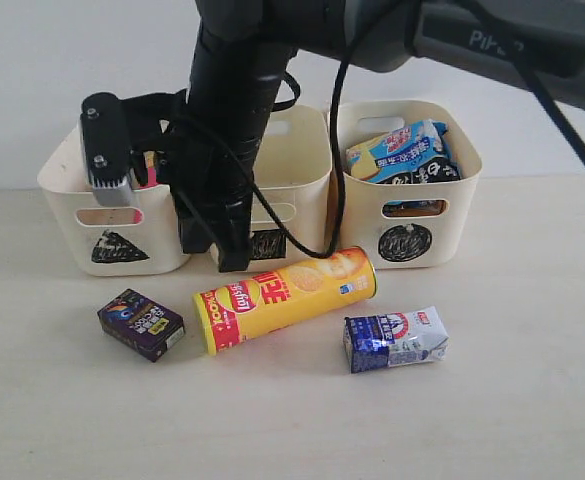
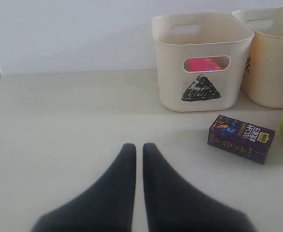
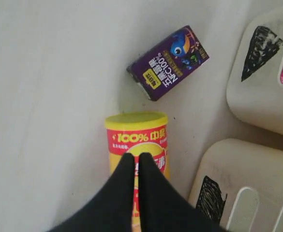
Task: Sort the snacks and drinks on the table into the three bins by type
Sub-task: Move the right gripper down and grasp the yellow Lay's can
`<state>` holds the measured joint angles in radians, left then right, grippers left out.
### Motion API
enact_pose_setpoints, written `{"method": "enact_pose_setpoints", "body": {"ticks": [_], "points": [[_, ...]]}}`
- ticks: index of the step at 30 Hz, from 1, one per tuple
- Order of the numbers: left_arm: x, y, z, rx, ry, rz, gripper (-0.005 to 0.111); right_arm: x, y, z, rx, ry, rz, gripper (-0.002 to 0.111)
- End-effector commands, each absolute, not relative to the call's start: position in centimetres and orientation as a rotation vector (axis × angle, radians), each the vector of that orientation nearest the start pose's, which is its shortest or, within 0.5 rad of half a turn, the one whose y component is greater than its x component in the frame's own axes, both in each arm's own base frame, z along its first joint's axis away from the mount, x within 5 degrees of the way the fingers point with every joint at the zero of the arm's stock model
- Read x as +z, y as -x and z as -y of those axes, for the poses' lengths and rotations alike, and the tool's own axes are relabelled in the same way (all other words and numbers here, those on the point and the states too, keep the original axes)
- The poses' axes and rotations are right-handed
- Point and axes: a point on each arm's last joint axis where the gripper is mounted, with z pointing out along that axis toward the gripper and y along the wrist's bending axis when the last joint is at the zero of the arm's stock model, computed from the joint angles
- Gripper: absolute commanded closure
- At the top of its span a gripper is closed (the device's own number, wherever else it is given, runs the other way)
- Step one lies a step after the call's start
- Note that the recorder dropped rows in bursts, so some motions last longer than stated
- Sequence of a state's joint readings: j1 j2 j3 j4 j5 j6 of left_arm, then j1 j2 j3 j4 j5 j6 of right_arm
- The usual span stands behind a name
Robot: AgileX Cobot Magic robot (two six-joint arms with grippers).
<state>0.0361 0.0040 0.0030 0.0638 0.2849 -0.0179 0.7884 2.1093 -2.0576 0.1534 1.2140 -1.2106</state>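
A yellow-orange chip tube (image 1: 287,297) lies on the table (image 1: 532,420) in front of the three bins. My right gripper (image 3: 135,157) hangs high over the tube (image 3: 137,133) near its capped end, fingers shut together with nothing between them. In the exterior view this gripper (image 1: 234,262) reaches across in front of the square bin (image 1: 302,150). The dark purple carton (image 1: 140,323) lies left of the tube and the blue and white carton (image 1: 395,339) lies to its right. My left gripper (image 2: 139,147) is shut over bare table, away from the purple carton (image 2: 241,138).
The triangle bin (image 1: 67,195) stands at the left, with something pink (image 2: 204,64) showing through its handle slot. The circle bin (image 1: 462,200) at the right holds a blue and white bag (image 1: 402,150). The right arm's black body hides much of the square bin.
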Motion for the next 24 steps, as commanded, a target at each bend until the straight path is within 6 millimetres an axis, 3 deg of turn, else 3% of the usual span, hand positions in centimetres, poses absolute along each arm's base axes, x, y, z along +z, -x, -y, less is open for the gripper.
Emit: {"method": "enact_pose_setpoints", "body": {"ticks": [1, 4, 7, 10, 12, 15, 24], "points": [[18.8, -5.5, -0.4, 0.066, 0.016, -1.761, 0.102, 27.7, -32.8, -33.3, -0.016, 2.354, -1.484, 0.108], [18.8, -5.5, -0.4, 0.066, 0.016, -1.761, 0.102, 26.6, -33.5, -33.0, -0.035, 2.369, -1.51, 0.107], [18.8, -5.5, -0.4, 0.066, 0.016, -1.761, 0.102, 25.5, -34.2, -32.8, -0.054, 2.387, -1.533, 0.093], [18.8, -5.5, -0.4, 0.066, 0.016, -1.761, 0.102, 24.5, -34.7, -32.6, -0.053, 2.396, -1.556, 0.063], [18.8, -5.5, -0.4, 0.066, 0.016, -1.761, 0.102, 23.9, -34.9, -32.6, -0.052, 2.407, -1.566, 0.034], [18.8, -5.5, -0.4, 0.066, 0.016, -1.761, 0.102, 23.1, -35.1, -32.7, -0.05, 2.419, -1.574, 0.011], [18.8, -5.5, -0.4, 0.066, 0.016, -1.761, 0.102, 20.8, -35.4, -33.0, -0.036, 2.46, -1.6, 0.022]]}}
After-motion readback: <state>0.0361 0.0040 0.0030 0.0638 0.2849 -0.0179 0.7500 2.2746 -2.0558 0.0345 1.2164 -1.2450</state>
